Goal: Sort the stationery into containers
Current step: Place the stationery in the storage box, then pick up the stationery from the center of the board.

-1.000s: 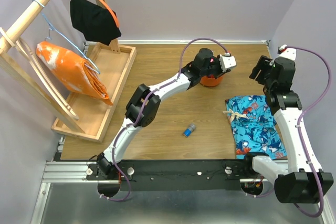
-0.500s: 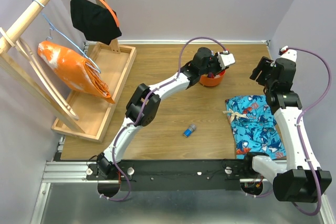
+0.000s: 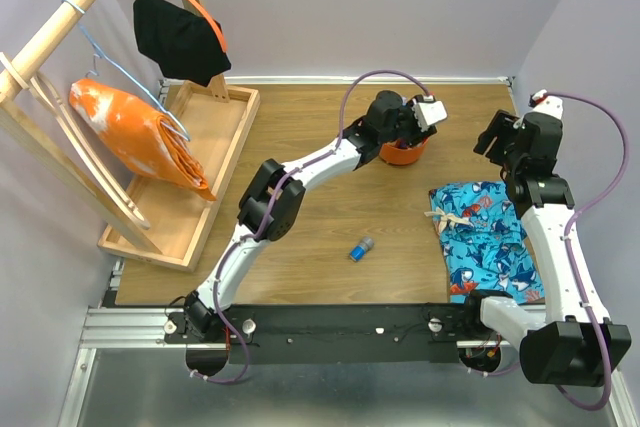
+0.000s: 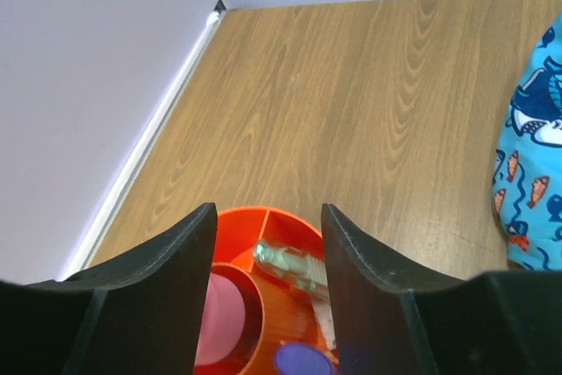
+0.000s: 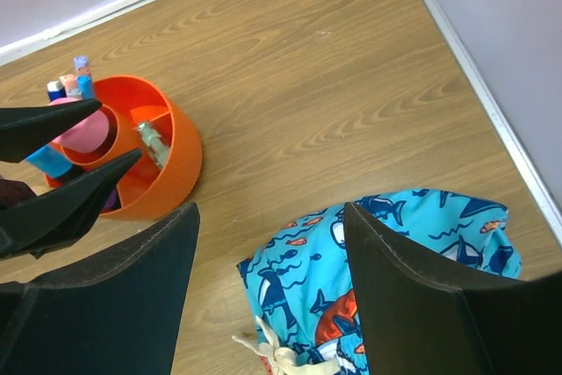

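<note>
While 1 stubby blue marker (image 3: 360, 248) lies on the near wooden table (image 3: 310, 272), your left gripper (image 4: 268, 212) hangs over the far round orange-red plastic pot (image 5: 176, 164), jaws apart, empty; that marker is not yet fetched. Your right gripper (image 5: 270, 217) hovers wide, empty.

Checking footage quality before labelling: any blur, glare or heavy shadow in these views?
Top external: even light, sharp, no glare. Left wrist: left claw a black featureless silhouette, orange pot sharp. Right wrist: right claw dark too, patterned cloth crisp.

Walled lab bench (image 3: 320, 222), aluminium-rail frame (image 3: 130, 328)
</note>
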Action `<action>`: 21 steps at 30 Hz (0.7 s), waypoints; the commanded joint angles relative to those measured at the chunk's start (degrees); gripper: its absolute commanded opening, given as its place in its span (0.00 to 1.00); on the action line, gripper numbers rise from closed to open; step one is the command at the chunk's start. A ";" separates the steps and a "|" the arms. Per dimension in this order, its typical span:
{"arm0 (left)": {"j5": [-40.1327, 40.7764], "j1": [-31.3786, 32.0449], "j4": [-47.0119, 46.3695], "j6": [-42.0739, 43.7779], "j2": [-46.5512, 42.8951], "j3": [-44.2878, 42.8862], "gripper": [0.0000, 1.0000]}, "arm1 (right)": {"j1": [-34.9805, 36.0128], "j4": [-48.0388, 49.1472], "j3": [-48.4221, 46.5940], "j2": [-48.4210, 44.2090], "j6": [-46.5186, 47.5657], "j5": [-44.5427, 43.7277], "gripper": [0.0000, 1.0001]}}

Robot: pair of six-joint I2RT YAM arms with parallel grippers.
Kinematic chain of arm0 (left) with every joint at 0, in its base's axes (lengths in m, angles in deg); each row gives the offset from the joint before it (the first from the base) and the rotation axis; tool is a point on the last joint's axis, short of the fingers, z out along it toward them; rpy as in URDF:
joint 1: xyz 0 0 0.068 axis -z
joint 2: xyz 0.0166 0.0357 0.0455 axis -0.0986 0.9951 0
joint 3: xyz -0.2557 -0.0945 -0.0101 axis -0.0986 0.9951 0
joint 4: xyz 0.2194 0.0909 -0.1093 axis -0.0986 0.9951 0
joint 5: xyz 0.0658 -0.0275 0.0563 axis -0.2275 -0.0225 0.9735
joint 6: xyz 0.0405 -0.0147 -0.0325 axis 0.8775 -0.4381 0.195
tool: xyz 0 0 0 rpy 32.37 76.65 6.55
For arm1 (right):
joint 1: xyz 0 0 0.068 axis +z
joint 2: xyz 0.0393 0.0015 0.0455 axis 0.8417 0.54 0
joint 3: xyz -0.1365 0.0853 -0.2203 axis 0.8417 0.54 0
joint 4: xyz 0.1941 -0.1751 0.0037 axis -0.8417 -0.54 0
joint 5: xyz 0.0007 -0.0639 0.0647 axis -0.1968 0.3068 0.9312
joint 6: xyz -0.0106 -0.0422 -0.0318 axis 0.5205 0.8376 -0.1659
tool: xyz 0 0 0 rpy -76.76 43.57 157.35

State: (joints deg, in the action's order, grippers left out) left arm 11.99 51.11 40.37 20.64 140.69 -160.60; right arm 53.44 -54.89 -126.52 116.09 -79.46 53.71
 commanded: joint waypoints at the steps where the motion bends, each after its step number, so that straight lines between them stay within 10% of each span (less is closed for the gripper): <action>1: 2.63 0.16 2.52 -2.51 -11.55 3.20 0.62 | -0.60 0.30 -0.09 -0.81 2.71 7.86 0.73; 6: 8.86 -0.10 10.52 -4.18 -25.36 13.36 0.69 | -0.52 -4.51 -1.06 -1.26 10.78 27.35 0.71; 10: 10.90 -2.11 23.48 -6.90 -45.58 32.99 0.76 | 0.79 -15.91 0.17 -1.09 34.79 54.16 0.71; 21: 8.71 -17.92 30.58 -19.89 -66.68 64.10 0.80 | 27.85 -25.36 -8.00 10.60 57.72 44.65 0.68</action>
State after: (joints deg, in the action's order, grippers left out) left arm 21.83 41.62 65.88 10.52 76.63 -102.26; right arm 71.03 -75.64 -130.85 123.13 -34.20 101.12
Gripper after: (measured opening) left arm 0.795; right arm 0.703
